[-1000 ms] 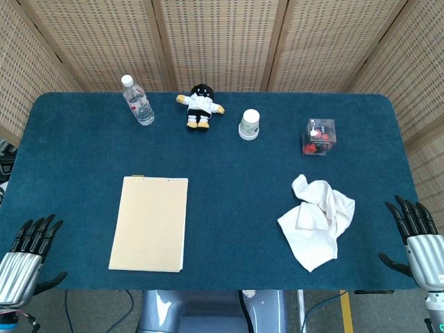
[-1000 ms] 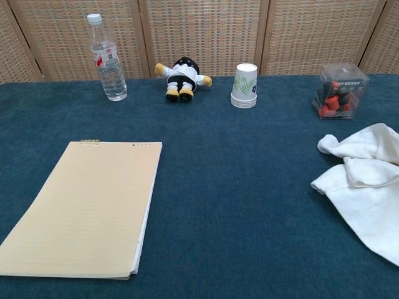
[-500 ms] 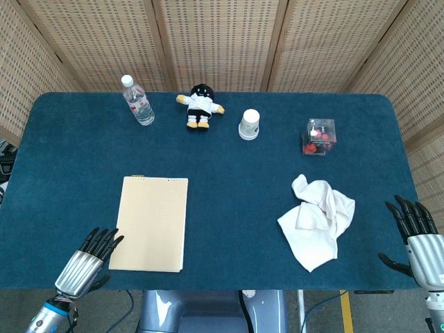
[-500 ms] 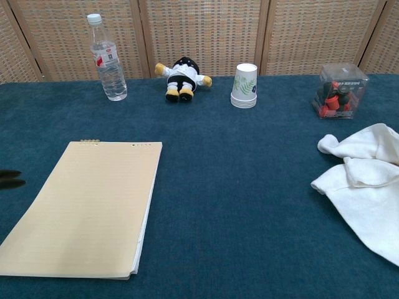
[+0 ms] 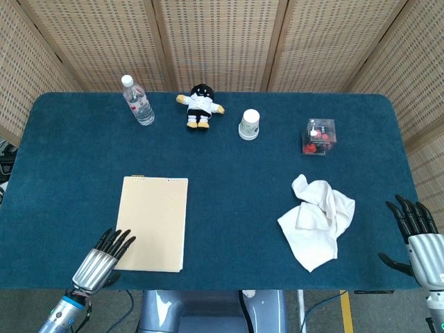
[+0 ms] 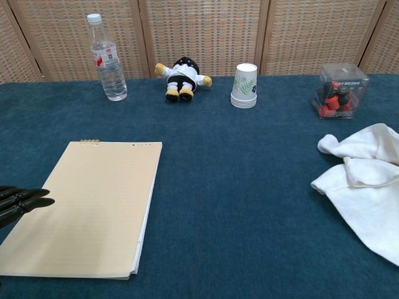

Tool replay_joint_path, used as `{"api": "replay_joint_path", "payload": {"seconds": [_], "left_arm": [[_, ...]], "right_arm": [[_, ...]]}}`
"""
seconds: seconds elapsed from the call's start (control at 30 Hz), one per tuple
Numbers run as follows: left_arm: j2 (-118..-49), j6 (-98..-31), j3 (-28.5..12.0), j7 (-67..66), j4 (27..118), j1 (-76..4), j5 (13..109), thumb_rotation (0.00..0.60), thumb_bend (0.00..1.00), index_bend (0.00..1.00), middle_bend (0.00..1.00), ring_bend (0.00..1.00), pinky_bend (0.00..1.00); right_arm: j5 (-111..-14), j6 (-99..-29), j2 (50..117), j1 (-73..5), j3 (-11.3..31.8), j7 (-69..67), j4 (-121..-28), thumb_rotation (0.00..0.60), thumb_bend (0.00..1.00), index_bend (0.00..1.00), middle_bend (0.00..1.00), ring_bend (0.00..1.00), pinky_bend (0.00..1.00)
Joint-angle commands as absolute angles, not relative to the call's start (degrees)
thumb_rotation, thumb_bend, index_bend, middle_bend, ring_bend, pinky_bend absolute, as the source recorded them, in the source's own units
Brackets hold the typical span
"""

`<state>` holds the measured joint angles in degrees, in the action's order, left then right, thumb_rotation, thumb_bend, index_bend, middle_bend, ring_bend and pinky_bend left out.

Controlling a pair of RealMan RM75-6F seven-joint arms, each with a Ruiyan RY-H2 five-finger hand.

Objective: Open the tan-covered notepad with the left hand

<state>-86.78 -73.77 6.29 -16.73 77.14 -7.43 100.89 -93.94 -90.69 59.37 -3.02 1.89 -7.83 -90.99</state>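
The tan-covered notepad [image 5: 152, 223] [image 6: 89, 204] lies closed and flat on the blue table, near the front left. My left hand [image 5: 103, 261] hovers at the pad's near left corner with its fingers [image 6: 25, 200] stretched out over the cover's left edge, holding nothing. Whether the fingers touch the cover is unclear. My right hand [image 5: 418, 240] stays at the table's front right corner, fingers extended and apart, empty; the chest view does not show it.
A crumpled white cloth [image 5: 317, 221] [image 6: 365, 190] lies front right. Along the back stand a water bottle [image 5: 137, 100], a small plush doll [image 5: 200, 105], a paper cup [image 5: 249, 124] and a clear box of red pieces [image 5: 319, 137]. Wicker screens close off the back.
My left hand has moved right and inward from the table's left corner until its fingers reach over the notepad's left edge. The right hand has stayed put.
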Motion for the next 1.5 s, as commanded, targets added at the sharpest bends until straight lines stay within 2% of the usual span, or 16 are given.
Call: {"api": "replay_joint_path", "payload": {"seconds": [0.03,1.07,1.5], "left_arm": [[-86.8,-73.7,6.3,-16.7,76.9,-7.6,100.4,0.600,0.27,0.00,0.00,0.00,0.00],[-87.1,-72.8,6.0,-15.4,76.3,-9.4,95.7,0.600,0.27,0.00,0.00,0.00,0.00],[-87.1,-72.9,5.9,-15.5,76.5,-10.0,94.5,0.600,0.35,0.00,0.00,0.00,0.00]], "right_arm": [[-93.9,-90.7,59.4,-3.0,1.9,-7.8,-91.0,0.600,0.00,0.00,0.00,0.00,0.00],[-94.0,-90.1,60.0,-3.2,1.6,-6.6,-90.8,0.600,0.00,0.00,0.00,0.00,0.00],[-94.0,-90.0,60.0,-3.3,1.6,-6.8,-90.8,0.600,0.00,0.00,0.00,0.00,0.00]]}}
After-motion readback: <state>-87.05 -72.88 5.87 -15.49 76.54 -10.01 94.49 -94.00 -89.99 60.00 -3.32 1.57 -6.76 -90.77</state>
